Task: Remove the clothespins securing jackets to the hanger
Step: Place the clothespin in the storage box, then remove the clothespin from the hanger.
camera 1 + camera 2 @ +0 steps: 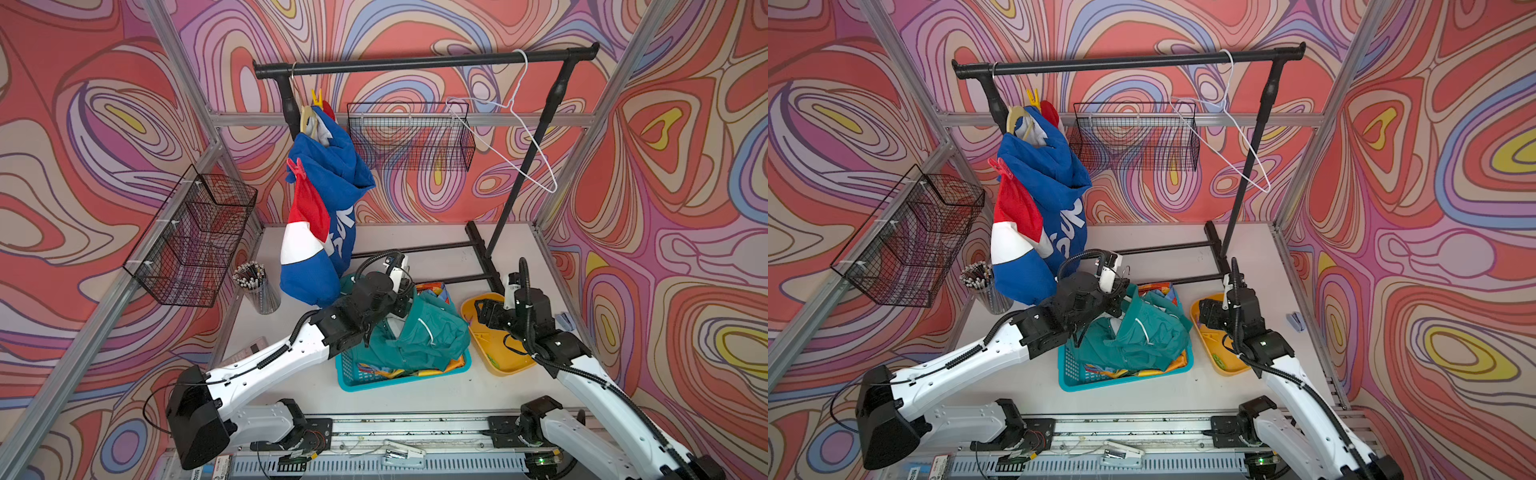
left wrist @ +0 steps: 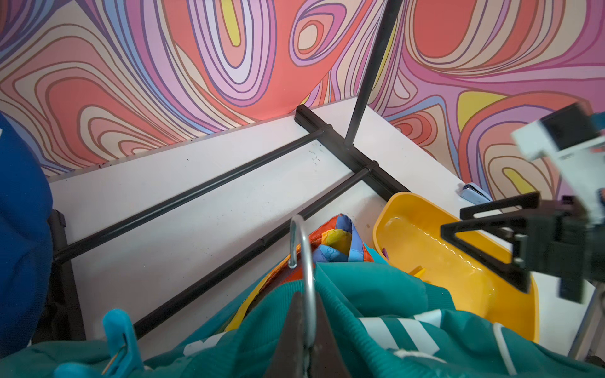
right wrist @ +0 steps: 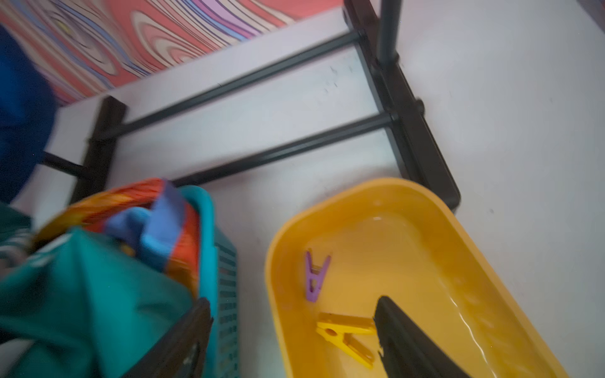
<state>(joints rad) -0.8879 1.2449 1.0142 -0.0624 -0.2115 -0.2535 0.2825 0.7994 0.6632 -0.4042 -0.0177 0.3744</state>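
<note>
My left claw (image 2: 306, 307) was squeezed tight on the metal hook (image 2: 309, 278) of a hanger, with the teal jacket (image 2: 376, 294) bunched below it over the blue basket (image 1: 361, 374). A blue clothespin (image 2: 119, 337) sat at that jacket's edge, near the claw. The rainbow jacket (image 2: 337, 239) lay in the basket under the teal one.

My right claw (image 3: 291, 302) hung over the yellow tray (image 3: 458, 248) with its jaws spread wide and nothing between them. In the tray lay a yellow clothespin (image 3: 347, 337), just beside one finger, and a purple clothespin (image 3: 315, 278) a little apart from it.

Toward the back of the counter (image 1: 415, 399), the blue jacket (image 1: 328, 199) hung from the black rack (image 1: 415, 62). It had a second yellow clothespin (image 1: 316, 97) at its top and a red clothespin (image 1: 296, 168) lower on its side. A bare white hanger (image 1: 512, 104) hung at the rack's other end.
</note>
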